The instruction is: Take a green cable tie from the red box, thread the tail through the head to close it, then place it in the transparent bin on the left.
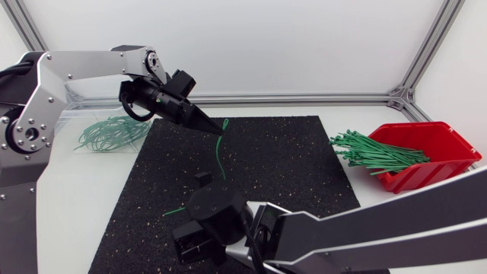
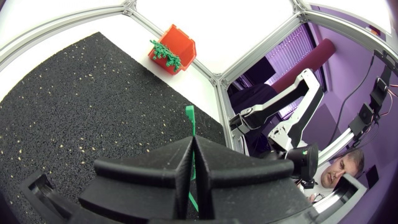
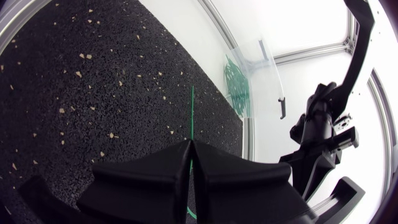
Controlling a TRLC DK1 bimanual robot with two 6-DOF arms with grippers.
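A green cable tie (image 1: 218,156) hangs over the black mat between my two grippers. My left gripper (image 1: 221,132) is shut on it just below its head (image 1: 225,122); in the left wrist view the tie (image 2: 189,118) sticks out past the shut fingertips. My right gripper (image 1: 221,186) is shut on the lower part, and the tail end (image 1: 175,211) pokes out beside it. In the right wrist view the tie (image 3: 192,118) runs straight ahead from the closed fingers. The red box (image 1: 430,144) at the right holds several green ties (image 1: 373,152). The transparent bin (image 1: 114,131) stands at the back left.
The black speckled mat (image 1: 297,164) covers the middle of the table. The bin (image 3: 239,87) with several closed green ties lies ahead of my right gripper, beyond the mat's edge. The red box (image 2: 174,50) is far ahead of my left gripper.
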